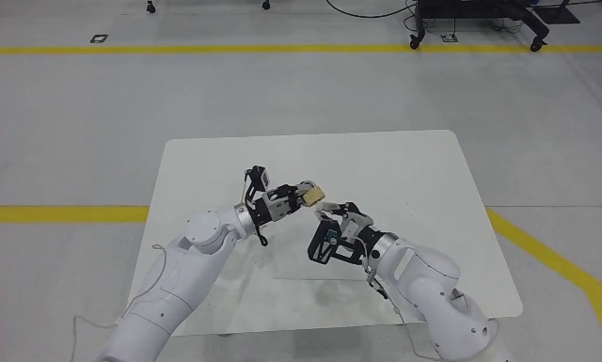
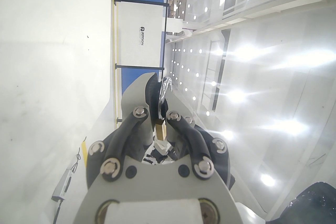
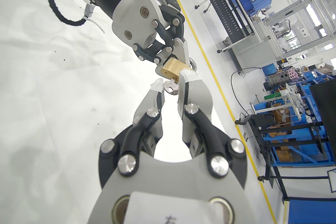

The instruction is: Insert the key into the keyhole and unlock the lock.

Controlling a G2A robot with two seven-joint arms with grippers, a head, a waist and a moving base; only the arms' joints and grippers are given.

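A brass padlock hangs above the middle of the white table, with my left gripper shut on it. In the right wrist view the padlock shows its keyhole end, and a small silver key sticks out of that end. My right gripper stands just below the lock, its two fingertips on either side of the key's head with a gap between them, so it is open. In the left wrist view the padlock sits between the fingers, and its silver shackle pokes out past them.
The two arms meet over the table's centre. Yellow floor lines run beyond the table's far edge, and wheeled racks stand far off at the back right.
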